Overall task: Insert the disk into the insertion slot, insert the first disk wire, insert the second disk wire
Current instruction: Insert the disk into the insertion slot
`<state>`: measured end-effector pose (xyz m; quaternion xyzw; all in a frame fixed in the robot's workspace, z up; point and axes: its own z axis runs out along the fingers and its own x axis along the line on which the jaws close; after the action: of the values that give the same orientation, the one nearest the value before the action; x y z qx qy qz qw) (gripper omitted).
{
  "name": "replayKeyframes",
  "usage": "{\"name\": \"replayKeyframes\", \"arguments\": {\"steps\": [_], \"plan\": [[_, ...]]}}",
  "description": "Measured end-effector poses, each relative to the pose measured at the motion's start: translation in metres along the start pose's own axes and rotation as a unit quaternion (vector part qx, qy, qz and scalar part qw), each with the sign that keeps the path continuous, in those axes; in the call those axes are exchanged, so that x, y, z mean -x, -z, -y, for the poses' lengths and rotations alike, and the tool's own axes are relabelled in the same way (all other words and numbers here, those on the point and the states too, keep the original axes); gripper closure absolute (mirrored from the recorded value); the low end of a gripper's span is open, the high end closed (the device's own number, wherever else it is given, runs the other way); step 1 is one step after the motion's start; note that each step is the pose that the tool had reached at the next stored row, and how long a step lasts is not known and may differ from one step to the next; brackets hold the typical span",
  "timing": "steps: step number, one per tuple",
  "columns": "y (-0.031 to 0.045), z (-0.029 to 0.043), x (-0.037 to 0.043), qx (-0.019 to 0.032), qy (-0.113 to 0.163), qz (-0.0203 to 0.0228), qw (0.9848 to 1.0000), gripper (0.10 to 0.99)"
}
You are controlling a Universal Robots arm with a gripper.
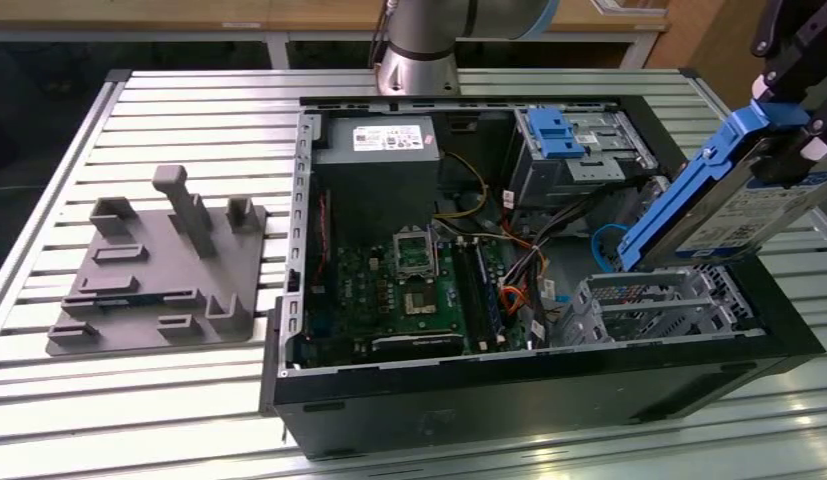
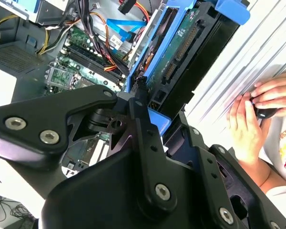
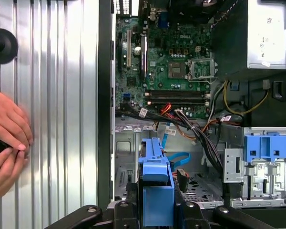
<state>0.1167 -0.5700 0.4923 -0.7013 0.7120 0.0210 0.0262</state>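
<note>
My gripper (image 1: 791,150) is shut on the disk (image 1: 733,215), a silver drive with a white label in a bright blue carrier. It hangs tilted above the case's corner on the exterior view's right. Its lower end hovers just over the insertion slot (image 1: 653,305), a perforated silver cage, with a small gap between them. In the first wrist view the blue carrier (image 3: 155,191) sits between my black fingers, and the cage wall (image 3: 126,160) lies beyond it. The second wrist view shows the disk's circuit-board side (image 2: 181,52). A blue data cable (image 1: 603,245) and an orange-tipped cable (image 1: 511,297) lie loose beside the cage.
The open computer case (image 1: 520,385) lies on a slatted metal table (image 1: 186,110). Inside are the motherboard (image 1: 400,290), power supply (image 1: 386,135) and a taller bay with a blue bracket (image 1: 560,135). A grey fixture plate (image 1: 153,270) stands on the exterior view's left. A person's hands (image 3: 5,143) rest beside the case.
</note>
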Motion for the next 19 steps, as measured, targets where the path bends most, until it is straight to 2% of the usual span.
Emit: {"name": "replayKeyframes", "arguments": {"steps": [7, 19], "plan": [[-0.0013, -0.0003, 0.0004, -0.0001, 0.000, -0.0002, 1.0000, 0.725], [-0.0078, -0.0015, 0.0002, -0.0001, 0.000, -0.0002, 1.0000, 0.725]]}}
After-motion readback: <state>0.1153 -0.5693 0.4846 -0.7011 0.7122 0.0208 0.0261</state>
